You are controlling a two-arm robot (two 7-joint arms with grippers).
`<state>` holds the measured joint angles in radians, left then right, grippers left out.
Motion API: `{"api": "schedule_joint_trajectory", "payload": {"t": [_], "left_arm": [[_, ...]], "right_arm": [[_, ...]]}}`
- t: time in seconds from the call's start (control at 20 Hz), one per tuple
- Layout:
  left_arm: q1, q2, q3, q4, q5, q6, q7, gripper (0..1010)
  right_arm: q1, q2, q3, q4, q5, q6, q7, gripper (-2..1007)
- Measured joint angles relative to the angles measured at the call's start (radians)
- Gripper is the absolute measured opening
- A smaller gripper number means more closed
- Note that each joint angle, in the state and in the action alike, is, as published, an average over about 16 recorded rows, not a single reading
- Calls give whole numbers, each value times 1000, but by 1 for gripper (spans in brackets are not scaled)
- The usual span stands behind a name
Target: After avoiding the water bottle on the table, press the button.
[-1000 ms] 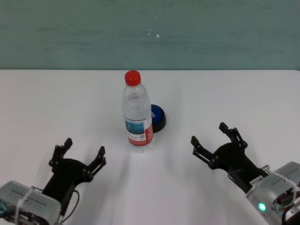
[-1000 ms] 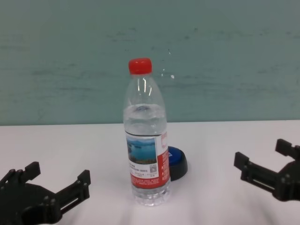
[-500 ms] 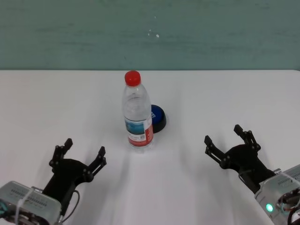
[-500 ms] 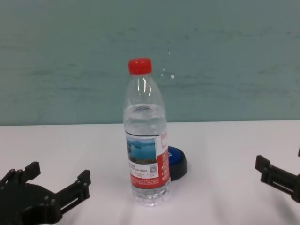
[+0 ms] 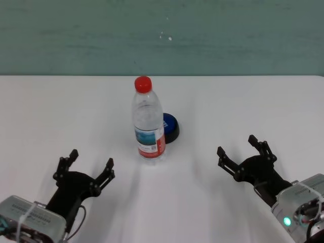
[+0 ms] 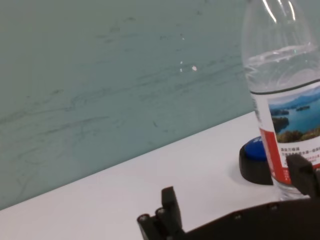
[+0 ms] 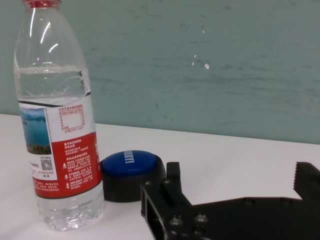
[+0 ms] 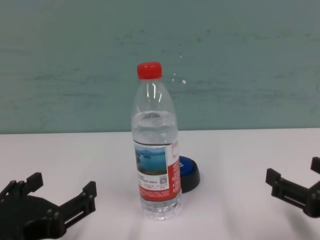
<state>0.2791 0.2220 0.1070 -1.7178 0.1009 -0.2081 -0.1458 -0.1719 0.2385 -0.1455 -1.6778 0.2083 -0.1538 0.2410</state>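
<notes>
The water bottle is seen standing upright near the middle of the table; it is a tall clear plastic bottle with a red screw cap, water filling the lower body, and a label bearing a lake picture above a red band. The button, a low dome with a blue top on a black base, is located directly behind the bottle and slightly to the robot's right, close to the bottle's base and partly hidden by it in the chest view. The right gripper is held low over the near right part of the table, well apart from both objects, with its fingers spread open and nothing between them. The left gripper is positioned at the near left, likewise open and empty. Bare white tabletop is seen on both sides of the bottle, and the far table edge is met by a teal wall.
</notes>
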Motion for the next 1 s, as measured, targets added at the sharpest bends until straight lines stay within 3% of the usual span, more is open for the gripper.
{"api": "schedule_joint_trajectory", "payload": {"t": [1.0], "left_arm": [[0, 0, 0, 0, 0, 0, 0, 1000]], "right_arm": [[13, -3, -3, 8, 4, 13, 6, 1004]]}}
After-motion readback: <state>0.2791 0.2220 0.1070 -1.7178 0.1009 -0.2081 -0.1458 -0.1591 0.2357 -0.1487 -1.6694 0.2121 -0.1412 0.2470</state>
